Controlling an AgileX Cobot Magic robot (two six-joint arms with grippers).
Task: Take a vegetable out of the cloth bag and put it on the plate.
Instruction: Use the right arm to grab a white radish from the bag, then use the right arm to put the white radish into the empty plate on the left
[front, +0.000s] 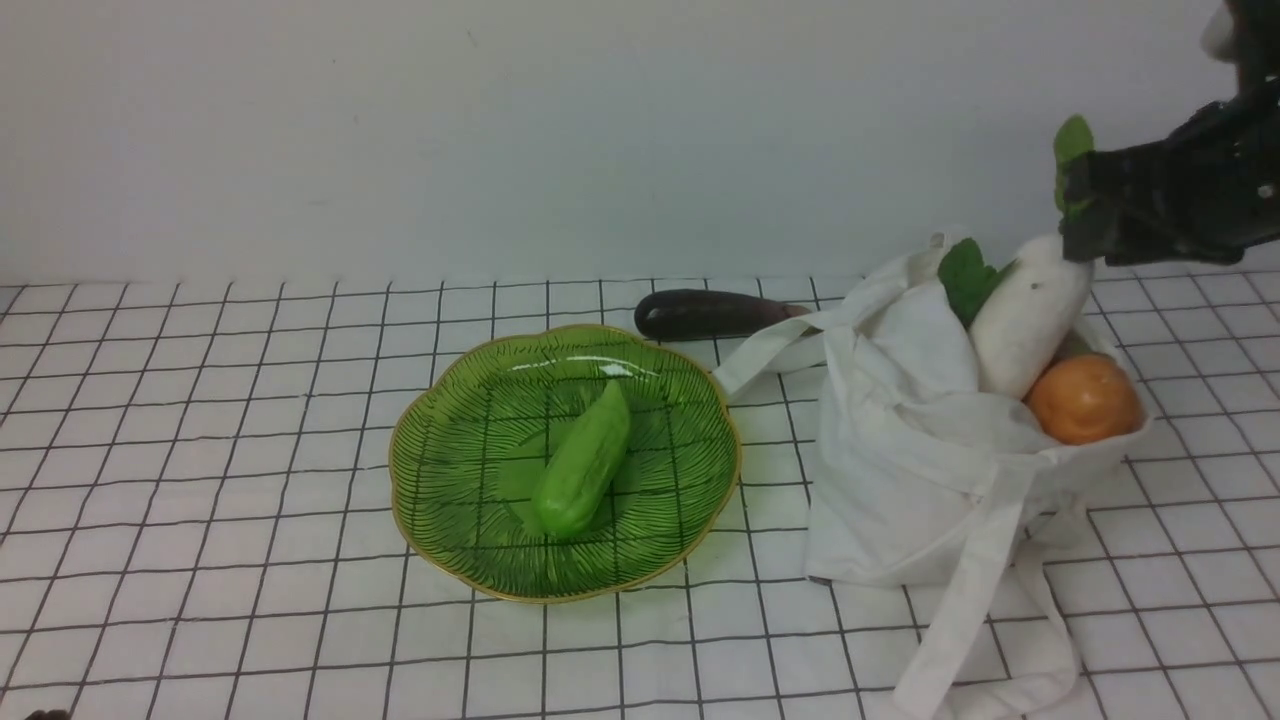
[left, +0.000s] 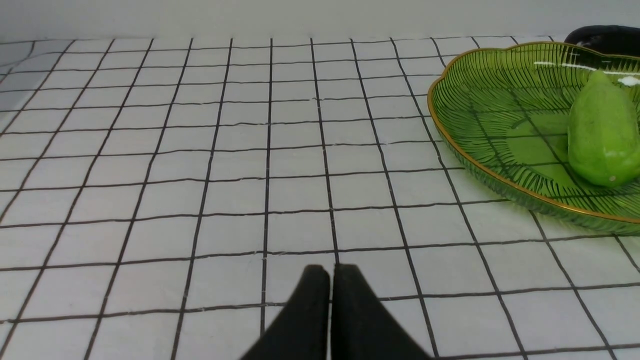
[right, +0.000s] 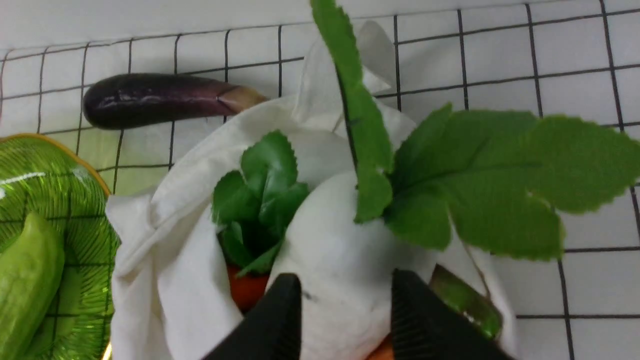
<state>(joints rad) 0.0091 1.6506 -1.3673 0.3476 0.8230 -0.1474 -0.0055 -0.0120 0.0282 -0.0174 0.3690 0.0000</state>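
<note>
The vegetable, a white radish (front: 1030, 310) (right: 340, 260) with green leaves (right: 480, 180), leans upright out of the off-white cloth bag (front: 900, 470) (right: 165, 260) at the right. My right gripper (front: 1075, 215) (right: 345, 285) hovers at the radish's leafy top, open, its two black fingers apart over the white body. The green glass plate (front: 470, 470) (left: 480, 125) (right: 50, 175) lies left of the bag with a light green cucumber (front: 582, 462) on it. My left gripper (left: 330, 270) is shut and empty, low over the checked cloth, left of the plate.
A dark purple eggplant (front: 705, 313) (right: 155, 98) lies on the cloth behind the plate, by a bag strap (front: 770, 355). An orange round item (front: 1085, 398) and another leafy bunch (front: 965, 275) sit in the bag beside the radish. A wall stands behind.
</note>
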